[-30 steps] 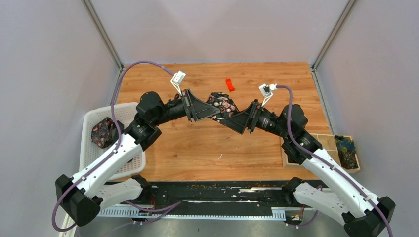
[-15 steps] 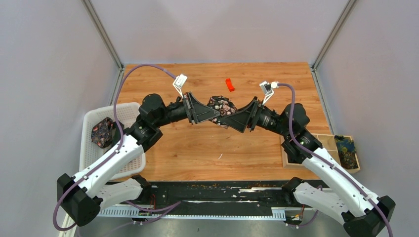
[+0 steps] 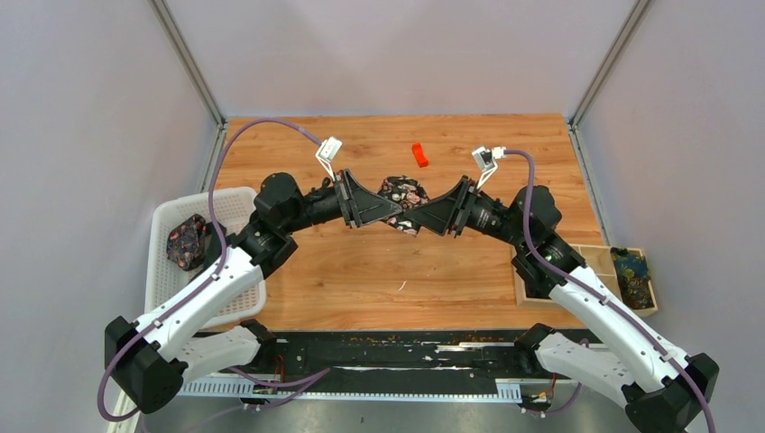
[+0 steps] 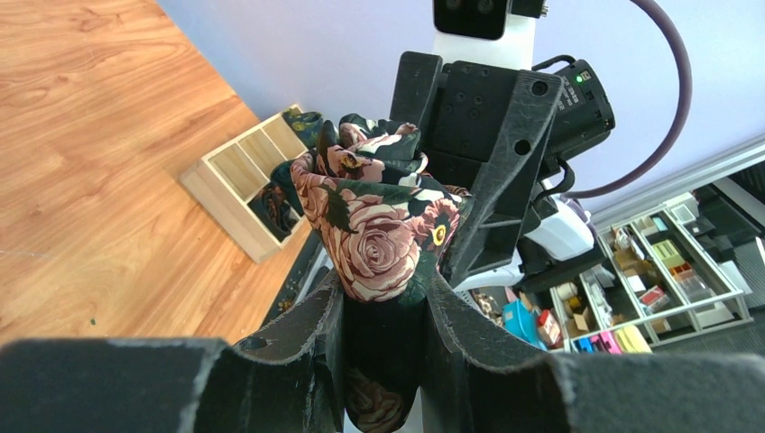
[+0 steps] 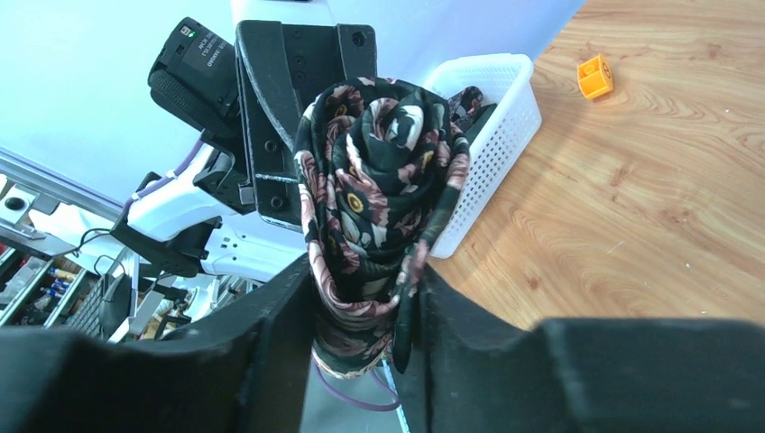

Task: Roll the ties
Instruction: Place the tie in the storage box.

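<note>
A black tie with pink roses, rolled into a tight coil (image 3: 403, 192), hangs in the air over the middle of the table between both arms. My left gripper (image 3: 391, 210) comes in from the left and is shut on the roll's lower end (image 4: 379, 225), fabric filling the gap between its fingers (image 4: 298, 329). From the right, my right gripper (image 3: 418, 216) has both fingers pressed against the sides of the same roll (image 5: 379, 180). In the right wrist view the spiral end of the coil faces the camera. The right gripper (image 5: 365, 284) holds it near its base.
A white basket (image 3: 225, 200) at the left table edge holds another rolled floral tie (image 3: 187, 242). A wooden compartment box (image 3: 594, 256) at the right edge holds patterned ties (image 3: 631, 273). A small orange block (image 3: 419, 154) lies on the wood beyond the grippers.
My right gripper has moved in toward the roll and its jaws have narrowed from wide open onto the tie. The left gripper has kept its hold and barely moved.
</note>
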{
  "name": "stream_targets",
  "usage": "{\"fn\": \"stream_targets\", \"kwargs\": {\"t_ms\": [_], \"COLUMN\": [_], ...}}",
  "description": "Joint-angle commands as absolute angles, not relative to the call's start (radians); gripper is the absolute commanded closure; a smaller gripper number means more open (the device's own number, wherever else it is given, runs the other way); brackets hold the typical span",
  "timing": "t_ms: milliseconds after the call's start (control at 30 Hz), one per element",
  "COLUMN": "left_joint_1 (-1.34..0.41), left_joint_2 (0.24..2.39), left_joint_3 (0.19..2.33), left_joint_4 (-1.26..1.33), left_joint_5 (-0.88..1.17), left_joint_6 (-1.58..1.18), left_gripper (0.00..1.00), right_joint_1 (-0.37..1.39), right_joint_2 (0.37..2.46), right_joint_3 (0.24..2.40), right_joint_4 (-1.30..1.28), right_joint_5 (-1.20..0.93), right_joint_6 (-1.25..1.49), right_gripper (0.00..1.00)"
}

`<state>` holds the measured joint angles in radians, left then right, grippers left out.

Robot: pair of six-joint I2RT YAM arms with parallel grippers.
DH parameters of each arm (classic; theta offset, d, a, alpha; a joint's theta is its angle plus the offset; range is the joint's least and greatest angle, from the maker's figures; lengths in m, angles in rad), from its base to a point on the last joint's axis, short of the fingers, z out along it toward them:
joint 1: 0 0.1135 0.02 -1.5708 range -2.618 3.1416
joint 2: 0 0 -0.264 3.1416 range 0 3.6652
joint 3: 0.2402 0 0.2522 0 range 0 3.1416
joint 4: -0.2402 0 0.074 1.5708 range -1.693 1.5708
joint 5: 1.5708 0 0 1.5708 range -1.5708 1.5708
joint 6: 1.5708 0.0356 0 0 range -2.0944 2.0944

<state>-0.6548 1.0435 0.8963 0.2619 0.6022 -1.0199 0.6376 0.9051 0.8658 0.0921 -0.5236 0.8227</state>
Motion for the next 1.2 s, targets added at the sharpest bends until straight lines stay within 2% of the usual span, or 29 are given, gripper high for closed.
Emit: {"fn": "stream_targets", "kwargs": {"t_ms": [0, 133, 233, 567, 767, 1167], "left_joint_1": [-0.657, -0.657, -0.657, -0.657, -0.656, -0.655], "left_joint_2": [1.03, 1.024, 1.017, 0.992, 0.922, 0.676], "left_joint_3": [0.893, 0.883, 0.872, 0.857, 0.882, 0.908], "left_joint_4": [0.318, 0.321, 0.324, 0.31, 0.07, -0.513], "left_joint_5": [0.617, 0.613, 0.607, 0.584, 0.443, 0.067], "left_joint_6": [-1.02, -1.02, -1.022, -0.995, -0.834, -0.486], "left_gripper": [0.72, 0.69, 0.61, 0.23, 0.01, 0.0], "right_joint_1": [0.636, 0.635, 0.635, 0.635, 0.636, 0.627], "right_joint_2": [0.91, 0.918, 0.923, 0.92, 0.902, 0.895], "right_joint_3": [0.918, 0.925, 0.929, 0.933, 0.972, 1.124], "right_joint_4": [0.107, 0.088, 0.081, 0.031, -0.115, -0.751], "right_joint_5": [-0.508, -0.497, -0.496, -0.456, -0.351, 0.318], "right_joint_6": [0.822, 0.819, 0.818, 0.798, 0.725, 0.528], "right_gripper": [0.66, 0.87, 1.0, 1.0, 1.0, 1.0]}}
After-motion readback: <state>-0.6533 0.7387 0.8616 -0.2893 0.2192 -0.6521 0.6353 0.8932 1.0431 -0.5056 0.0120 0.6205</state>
